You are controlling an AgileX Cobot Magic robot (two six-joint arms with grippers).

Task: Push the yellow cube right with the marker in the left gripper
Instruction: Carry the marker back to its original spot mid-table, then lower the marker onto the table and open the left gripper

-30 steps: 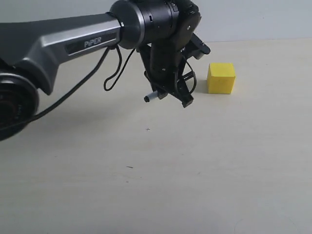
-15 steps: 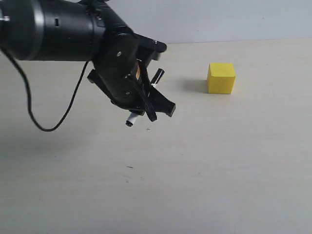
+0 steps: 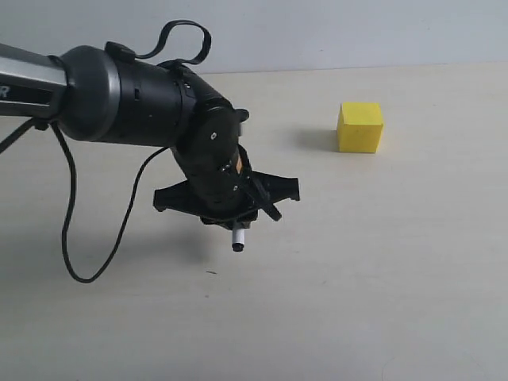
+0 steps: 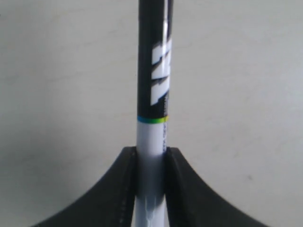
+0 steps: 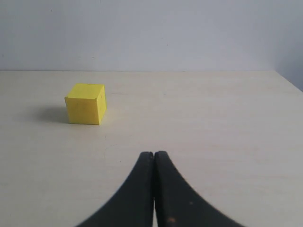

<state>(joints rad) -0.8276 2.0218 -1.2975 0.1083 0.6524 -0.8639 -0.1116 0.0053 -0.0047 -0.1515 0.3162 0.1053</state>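
My left gripper [image 3: 230, 208] is shut on the marker [image 3: 237, 236], whose white and black tip pokes out below the fingers, just above the table. The left wrist view shows the marker [image 4: 154, 80] clamped by its white barrel in that gripper [image 4: 151, 153], the black lettered end pointing away. The yellow cube [image 3: 359, 127] rests on the table well to the upper right of the left gripper, apart from it. The right wrist view shows the yellow cube [image 5: 85, 103] some way off from my right gripper [image 5: 154, 156], which is shut and empty.
The beige tabletop [image 3: 381, 262] runs back to a pale wall [image 3: 357, 32]. A black cable [image 3: 71, 238] loops down from the left arm over the table at the left.
The left arm has swung away from the cube, down and left, and turned so that the marker's end now points downward. The cube has not moved.
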